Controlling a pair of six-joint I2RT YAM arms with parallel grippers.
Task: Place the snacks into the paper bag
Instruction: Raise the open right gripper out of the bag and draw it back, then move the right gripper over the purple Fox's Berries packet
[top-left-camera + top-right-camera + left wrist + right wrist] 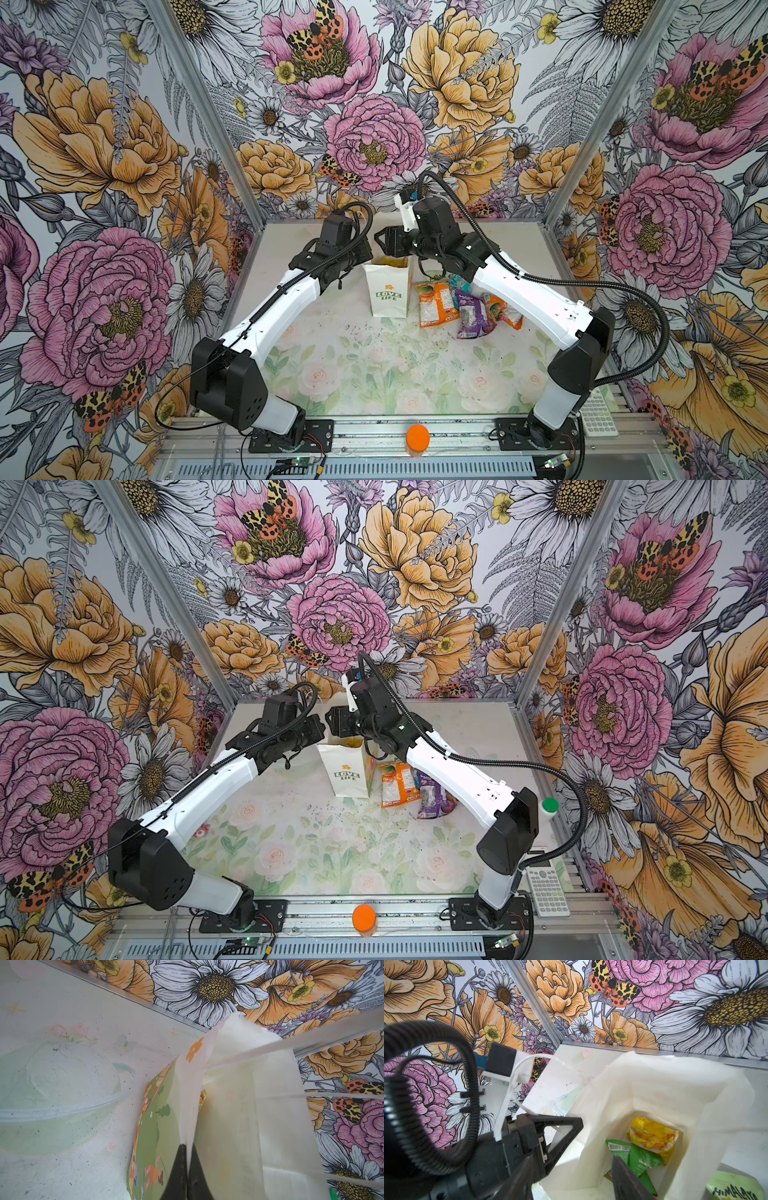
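The left tool (187, 1148) pinches the rim of the flimsy paper bag (388, 291), the right tool (571, 1169) hangs open and empty over its mouth, and the light, slippery snacks (465, 309) beside it look best nipped by an edge seam.

Orange round plastic lid (417, 435) sits on the front metal rail (365, 433), white keypad calculator (597, 414) off right (green-capped white plastic bottle (548, 809) farther back).

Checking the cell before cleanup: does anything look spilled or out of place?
Dark specks dot the table in front of the paper bag, like spilled crumbs. A calculator lies on the frame beside the right arm's base.
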